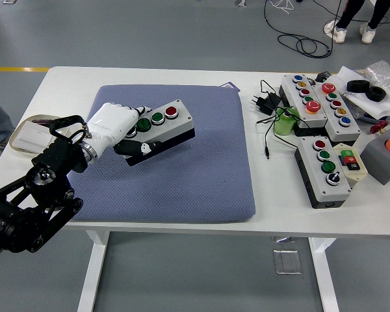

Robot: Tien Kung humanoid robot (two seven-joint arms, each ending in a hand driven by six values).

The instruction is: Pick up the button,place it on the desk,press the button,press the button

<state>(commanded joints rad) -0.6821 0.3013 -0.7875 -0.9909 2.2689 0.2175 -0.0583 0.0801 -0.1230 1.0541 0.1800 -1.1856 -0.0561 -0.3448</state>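
Note:
A grey button box [164, 128] with a black base carries a red and two green buttons. My left hand [120, 128], white-gloved on a black arm, is shut on the box's left end and holds it tilted, lifted a little above the blue-grey pad [182, 169]. The box's right end points up and to the right. My right hand is out of view.
Several other button boxes [325, 169] lie on the white table at the right, with a black adapter and cables [265, 104] and a green item. A shallow tray [29, 133] sits at the left edge. Black rolls and an orange object lie at far right.

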